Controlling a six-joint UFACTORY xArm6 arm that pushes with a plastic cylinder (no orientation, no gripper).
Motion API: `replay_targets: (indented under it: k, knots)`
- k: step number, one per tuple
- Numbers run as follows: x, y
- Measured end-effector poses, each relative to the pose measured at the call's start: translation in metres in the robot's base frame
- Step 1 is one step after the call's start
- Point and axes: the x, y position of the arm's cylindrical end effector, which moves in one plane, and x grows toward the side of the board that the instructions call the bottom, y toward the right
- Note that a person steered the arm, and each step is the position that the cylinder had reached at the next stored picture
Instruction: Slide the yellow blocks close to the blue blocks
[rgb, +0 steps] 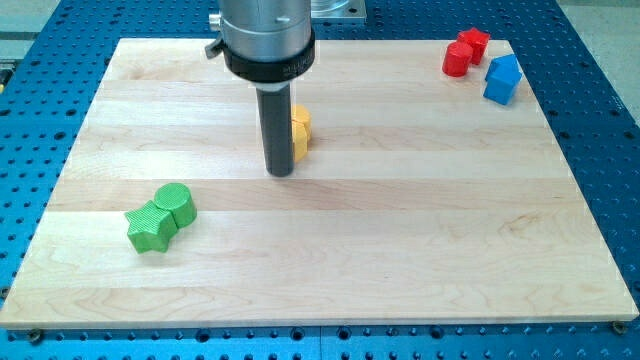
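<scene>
A yellow block (301, 132) sits on the wooden board (400, 230) at the upper middle, partly hidden behind my rod; its shape is unclear. My tip (280, 171) rests on the board just left of and below the yellow block, touching or nearly touching it. A blue block (502, 79), shaped like a small house, stands near the board's upper right corner, far to the right of the yellow block. A second yellow block and a second blue block show, each touching the first of its colour.
Two red blocks (465, 52), one a cylinder, sit together just left of the blue blocks at the upper right. A green star block (149, 227) and a green cylinder (176, 204) touch each other at the lower left.
</scene>
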Motion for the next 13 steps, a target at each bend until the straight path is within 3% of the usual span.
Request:
replay_targets:
  k: [1, 3, 7, 9, 10, 13]
  knots:
    - [-0.055, 0.0]
    - [-0.109, 0.0]
    - [-0.094, 0.051]
    - [-0.093, -0.07]
    - [-0.059, -0.076]
    - [-0.036, 0.055]
